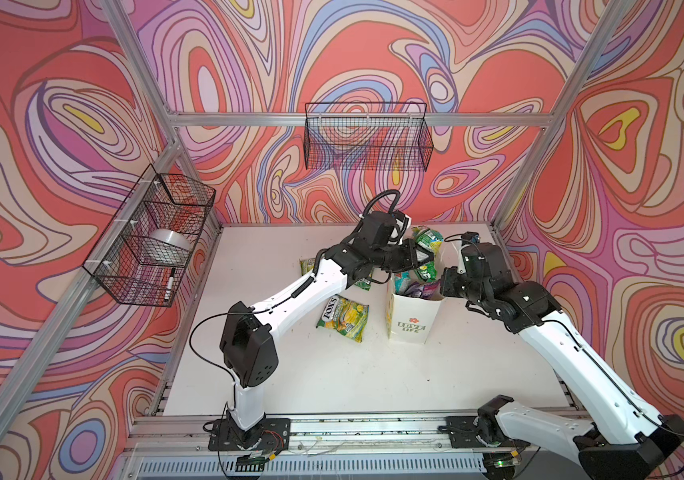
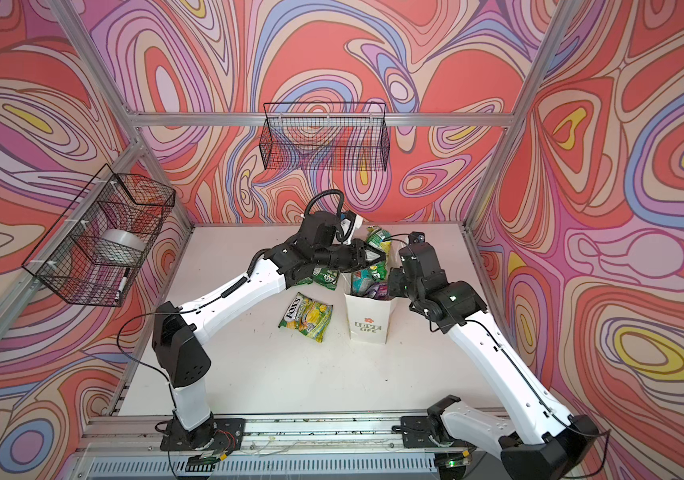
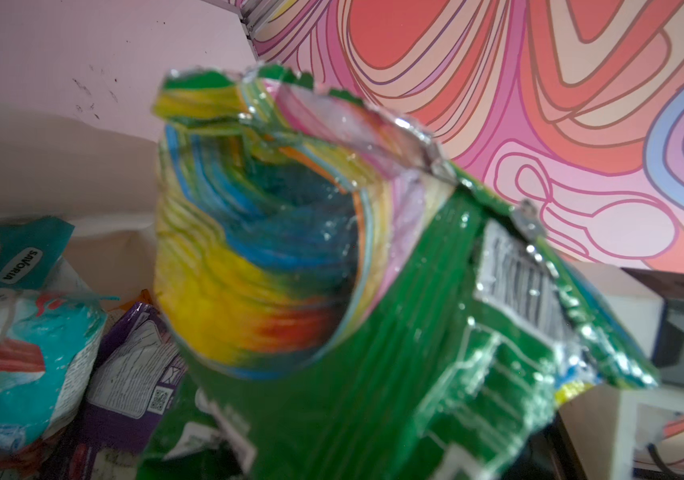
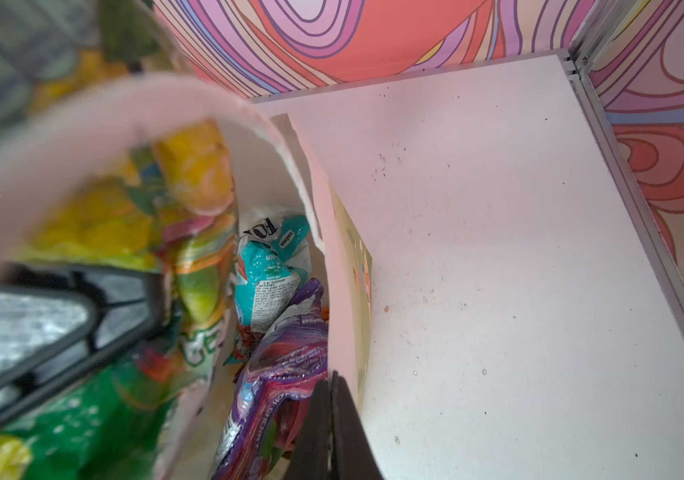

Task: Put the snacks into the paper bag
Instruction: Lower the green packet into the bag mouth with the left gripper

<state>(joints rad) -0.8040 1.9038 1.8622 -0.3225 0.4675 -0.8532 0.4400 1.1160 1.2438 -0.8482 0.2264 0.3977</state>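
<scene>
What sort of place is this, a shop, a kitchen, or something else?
Most likely a robotics lab test cell, not a shop or home. An aluminium frame edges swirl-printed backdrop walls around a white table, and the left arm and right arm are bolted to a rail at its front edge.

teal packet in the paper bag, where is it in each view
In a top view: teal packet in the mouth of the paper bag.
In a top view: same place.
Left wrist: beside the green packet, here.
Right wrist: deep inside the bag.
Shared landmark: purple packet beside it.
</scene>
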